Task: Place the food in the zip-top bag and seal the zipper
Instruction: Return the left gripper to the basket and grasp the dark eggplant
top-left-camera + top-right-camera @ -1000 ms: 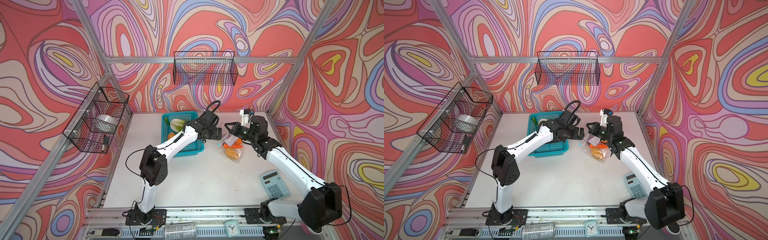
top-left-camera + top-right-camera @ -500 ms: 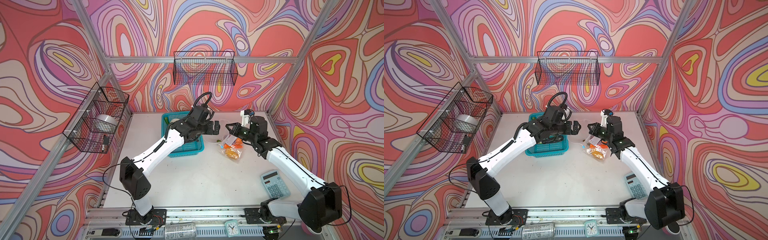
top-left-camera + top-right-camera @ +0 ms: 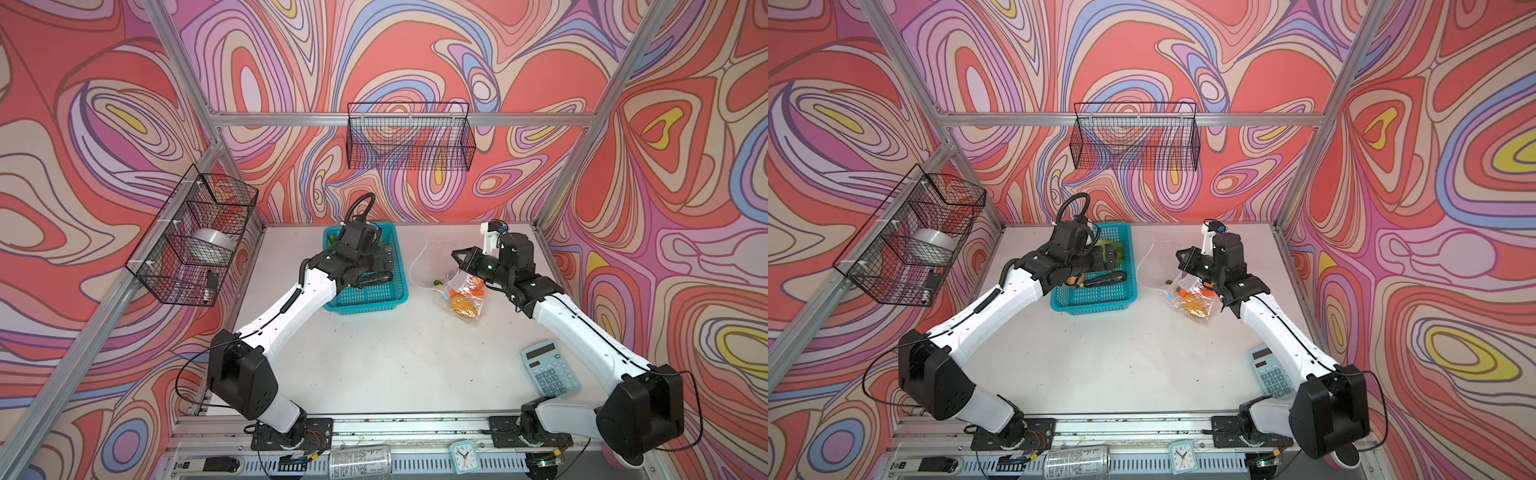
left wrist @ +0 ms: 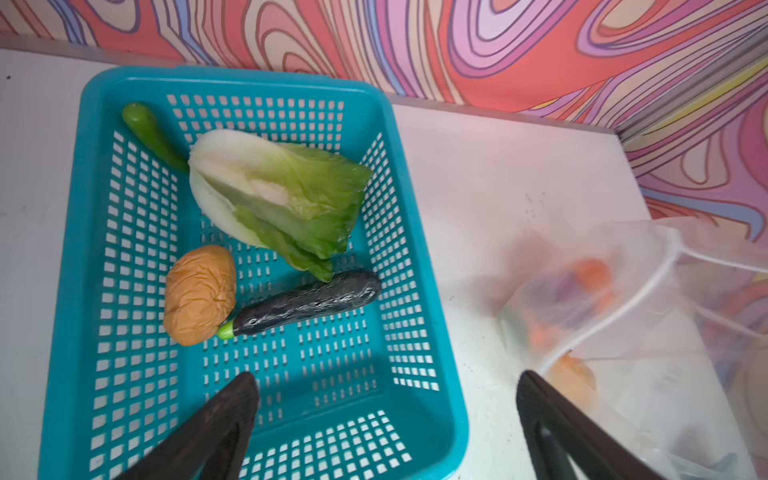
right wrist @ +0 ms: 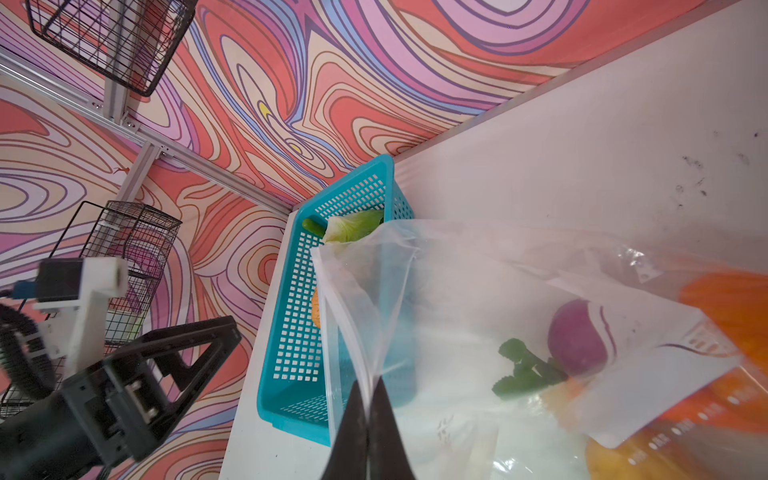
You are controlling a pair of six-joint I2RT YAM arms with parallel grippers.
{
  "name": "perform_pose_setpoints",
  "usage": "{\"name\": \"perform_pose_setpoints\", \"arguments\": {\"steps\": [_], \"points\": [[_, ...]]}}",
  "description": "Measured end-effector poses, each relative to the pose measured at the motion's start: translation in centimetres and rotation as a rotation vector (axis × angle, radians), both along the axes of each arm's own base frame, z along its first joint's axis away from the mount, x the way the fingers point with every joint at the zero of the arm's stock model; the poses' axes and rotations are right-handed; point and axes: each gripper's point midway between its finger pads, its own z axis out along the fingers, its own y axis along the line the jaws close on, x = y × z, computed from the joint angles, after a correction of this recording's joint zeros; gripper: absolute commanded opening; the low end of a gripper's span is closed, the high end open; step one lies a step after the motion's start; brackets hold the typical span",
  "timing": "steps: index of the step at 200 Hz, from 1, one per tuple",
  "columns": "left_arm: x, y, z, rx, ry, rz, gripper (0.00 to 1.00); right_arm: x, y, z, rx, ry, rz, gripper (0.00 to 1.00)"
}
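The teal basket [image 4: 232, 83] holds food: a cabbage [image 4: 274, 195], a tan potato [image 4: 199, 295], a dark eggplant [image 4: 307, 303] and a long green piece [image 4: 149, 133]. My left gripper [image 4: 388, 380] hangs open and empty over the basket's near corner, also seen in a top view [image 3: 1105, 259]. The clear zip-top bag [image 3: 463, 291] lies to the right, mouth open toward the basket. Inside show a purple onion [image 5: 577, 336], a green piece [image 5: 523, 370] and orange food [image 5: 727, 303]. My right gripper [image 5: 368, 386] is shut on the bag's zipper edge [image 4: 648, 282] and holds it up.
A light-blue calculator [image 3: 550, 368] lies beside the right arm near the front. Black wire baskets hang on the back wall [image 3: 409, 137] and the left wall [image 3: 195, 237]. A small clock [image 3: 462, 456] and a can [image 3: 359, 459] sit on the front rail.
My left arm swung away from the bag's mouth and back over the basket, still open. The right gripper kept its hold on the bag's edge and barely moved.
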Motion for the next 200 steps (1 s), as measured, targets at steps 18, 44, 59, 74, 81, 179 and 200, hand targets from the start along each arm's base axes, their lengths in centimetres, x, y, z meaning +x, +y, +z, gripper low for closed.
{"name": "perform_pose_setpoints", "arguments": {"steps": [18, 44, 59, 74, 81, 179, 200], "points": [[0.9, 0.1, -2.0, -0.029, 0.059, -0.067, 1.0, 0.0, 0.0, -0.1, -0.002, 0.005, -0.001, 0.0], [1.8, 0.4, -5.3, -0.036, 0.139, -0.155, 1.0, -0.1, -0.1, -0.4, -0.007, 0.016, -0.006, 0.0], [2.0, 0.4, -6.9, 0.001, 0.166, -0.215, 1.0, -0.1, -0.2, -0.3, -0.011, 0.019, -0.009, 0.0], [2.1, 0.2, -8.1, 0.054, 0.181, -0.286, 1.0, 0.0, -0.2, 0.0, -0.017, 0.015, -0.01, 0.0], [2.3, 0.1, -8.5, 0.082, 0.183, -0.317, 1.0, 0.0, -0.3, 0.3, -0.019, 0.009, -0.011, 0.0], [4.5, 0.4, -15.4, 0.353, 0.253, -0.556, 1.0, 0.3, -0.6, 0.8, -0.042, -0.011, -0.026, 0.0], [4.8, 0.6, -16.3, 0.384, 0.27, -0.566, 1.0, 0.3, -0.7, 0.6, -0.049, -0.008, -0.03, 0.0]]}}
